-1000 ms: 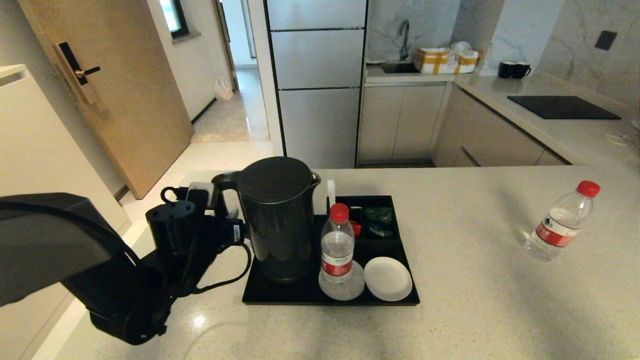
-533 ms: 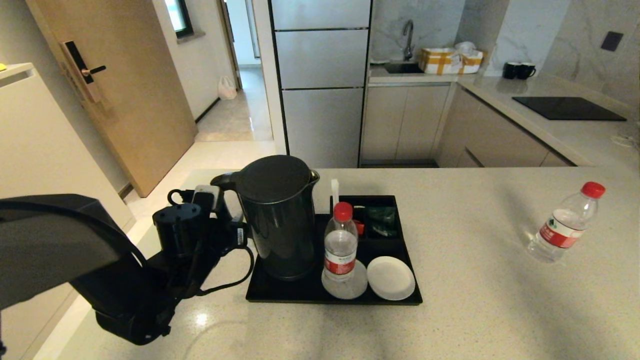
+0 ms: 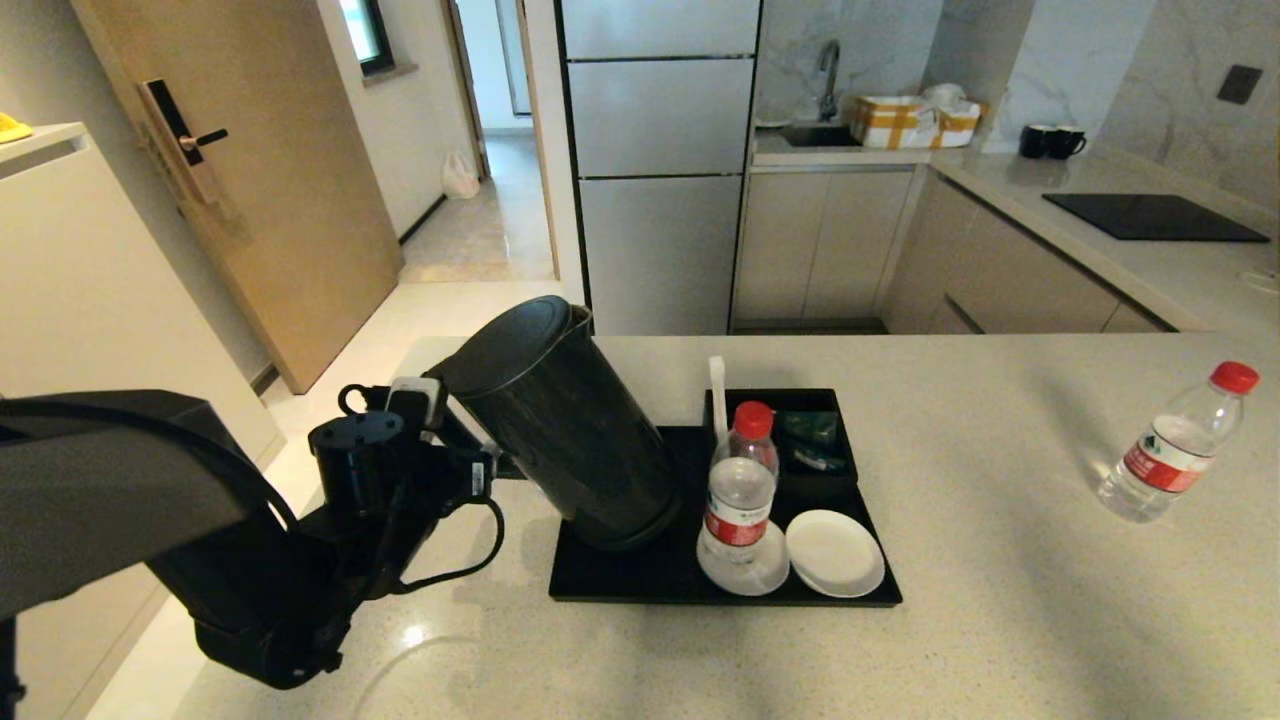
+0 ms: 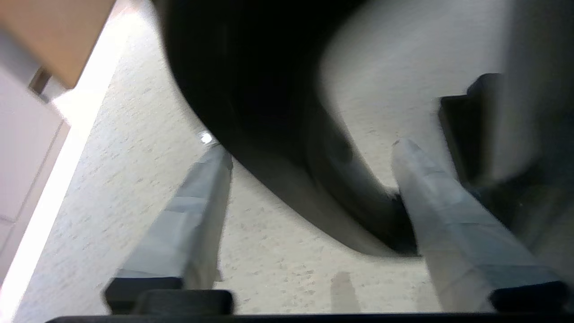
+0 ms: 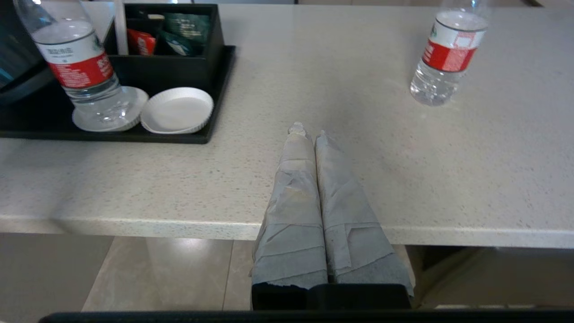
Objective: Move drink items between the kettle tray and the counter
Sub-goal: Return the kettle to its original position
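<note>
Black blur fills my left wrist view: the kettle's [image 3: 565,425] handle, hard to make out. My left gripper [image 4: 309,148] is spread wide, fingers [image 4: 188,215] either side of that handle, gripping nothing. A second ago the kettle stood upright; now it tips left, base on the tray [image 3: 640,580]. Right gripper [image 5: 309,132] is closed, empty, at the surface [image 3: 1000,600] edge.

Evenly lit indoor daylight, soft shadows
Small glare spot on glossy beige speckled stone counter [image 3: 405,637]; heavy motion blur over tall black kettle [image 4: 251,89] in left wrist view
</note>
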`<state>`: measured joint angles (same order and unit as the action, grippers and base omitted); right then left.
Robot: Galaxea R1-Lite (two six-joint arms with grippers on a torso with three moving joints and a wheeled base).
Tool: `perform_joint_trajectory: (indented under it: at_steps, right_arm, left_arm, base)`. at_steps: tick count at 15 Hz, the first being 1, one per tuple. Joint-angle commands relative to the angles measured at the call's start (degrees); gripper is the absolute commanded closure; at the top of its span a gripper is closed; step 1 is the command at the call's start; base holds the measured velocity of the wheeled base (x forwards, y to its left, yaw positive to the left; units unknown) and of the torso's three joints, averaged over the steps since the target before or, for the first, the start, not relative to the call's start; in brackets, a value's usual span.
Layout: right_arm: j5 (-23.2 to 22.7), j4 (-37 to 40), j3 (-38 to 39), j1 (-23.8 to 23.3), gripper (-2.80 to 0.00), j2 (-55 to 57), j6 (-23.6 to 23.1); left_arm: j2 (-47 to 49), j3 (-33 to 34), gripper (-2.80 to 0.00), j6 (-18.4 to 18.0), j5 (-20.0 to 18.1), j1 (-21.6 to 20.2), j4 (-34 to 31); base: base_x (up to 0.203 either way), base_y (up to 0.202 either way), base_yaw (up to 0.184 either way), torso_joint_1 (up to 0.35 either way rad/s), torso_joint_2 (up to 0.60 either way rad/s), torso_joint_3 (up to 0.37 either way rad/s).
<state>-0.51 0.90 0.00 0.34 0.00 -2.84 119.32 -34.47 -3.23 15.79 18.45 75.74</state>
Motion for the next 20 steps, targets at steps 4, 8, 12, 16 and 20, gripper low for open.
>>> perform_joint_trajectory:
  at_steps: [4, 8, 12, 16, 20]
  right_arm:
    - [0.0, 0.0, 0.0, 0.0, 0.00, -0.1, -0.1]
    - [0.0, 0.0, 0.0, 0.0, 0.00, -0.1, -0.1]
    - [0.0, 0.1, 0.0, 0.0, 0.00, -0.1, -0.1]
    - [0.0, 0.1, 0.0, 0.0, 0.00, -0.1, -0.1]
    - [0.0, 0.0, 0.0, 0.0, 0.00, -0.1, -0.1]
  left_arm:
    - [-0.1, -1.3, -2.80, -0.6, 0.0, 1.6, 0.5]
    - [0.0, -1.6, -2.80, -0.7, 0.1, 1.9, -0.2]
    - [1.1, -1.7, -2.80, -2.8, 2.5, 1.9, 0.3]
    - [1.6, -1.8, -2.80, -2.9, 2.7, 1.9, 0.5]
    - [0.9, -2.0, -2.80, -3.6, 2.7, 2.8, -0.5]
  base:
    - [0.000, 0.000, 0.000, 0.000, 0.00, 0.000]
    - [0.000, 0.000, 0.000, 0.000, 0.00, 0.000]
    - [0.000, 0.000, 0.000, 0.000, 0.00, 0.000]
    - [0.000, 0.000, 0.000, 0.000, 0.00, 0.000]
    - [0.000, 0.000, 0.000, 0.000, 0.00, 0.000]
